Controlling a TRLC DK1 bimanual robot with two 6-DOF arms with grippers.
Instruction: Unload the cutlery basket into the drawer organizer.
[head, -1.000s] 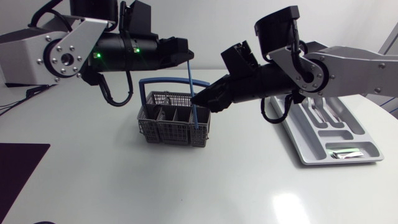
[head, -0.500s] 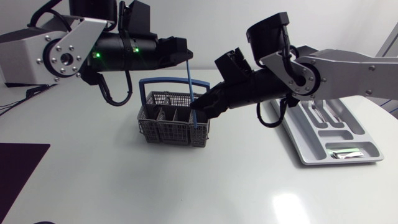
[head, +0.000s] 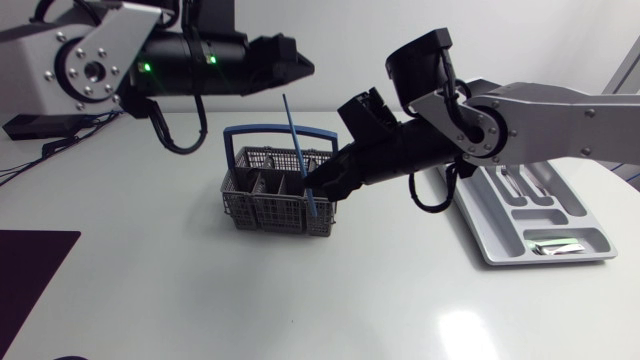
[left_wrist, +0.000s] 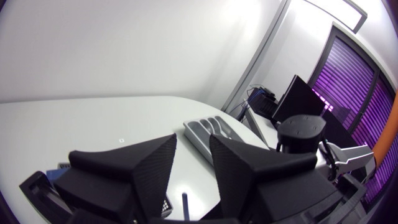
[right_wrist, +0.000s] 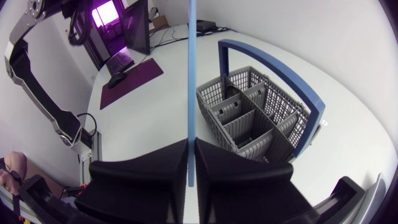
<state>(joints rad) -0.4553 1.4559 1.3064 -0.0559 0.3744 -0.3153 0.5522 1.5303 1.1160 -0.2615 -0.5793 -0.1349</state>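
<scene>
Your right tool (head: 318, 186) is pinching a thin blue utensil (head: 296, 140) low on its shaft. It stands tilted at the right end of the basket (head: 262, 207), but you cannot tell whether its foot is inside. The basket's blue handle (head: 236, 150) arches just beside it. Your left tool (head: 300, 68), fingers spread, hangs above the utensil's top end. The organizer (head: 580, 212) lies well apart on the counter (head: 300, 300), with a shiny packet (head: 555, 247) in its near compartment.
</scene>
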